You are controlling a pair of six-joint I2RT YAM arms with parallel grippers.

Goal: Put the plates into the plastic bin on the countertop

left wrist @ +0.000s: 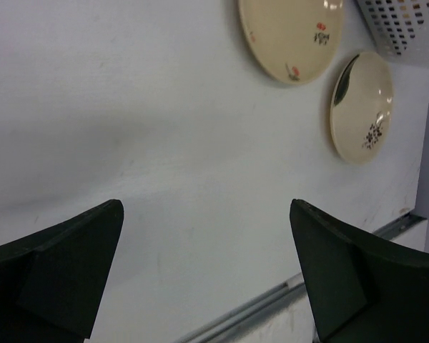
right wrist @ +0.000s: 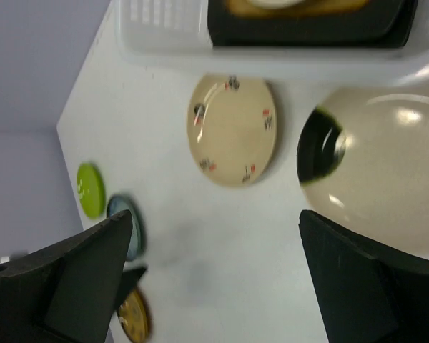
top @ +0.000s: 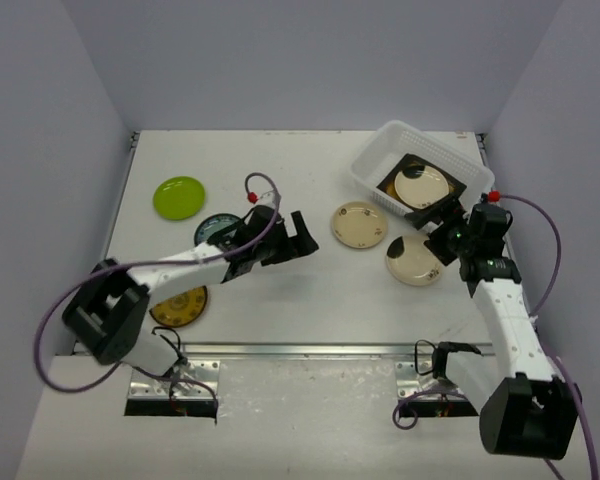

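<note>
While left fingers (left wrist: 57,271) and right fingers (right wrist: 64,279) gape empty, the bin (top: 372,150) holds stacked plates (top: 421,183).

Lab test cell: bare pale walls (top: 280,60) around white countertop (top: 310,290)

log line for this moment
left gripper open, empty; right gripper open, empty; plastic bin: cream plate on square plate; countertop: five plates

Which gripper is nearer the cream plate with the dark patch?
Right. The right gripper hangs open at the edge of the dark-patched cream plate; the left gripper, open, is farther left, beyond the flowered cream plate.
</note>
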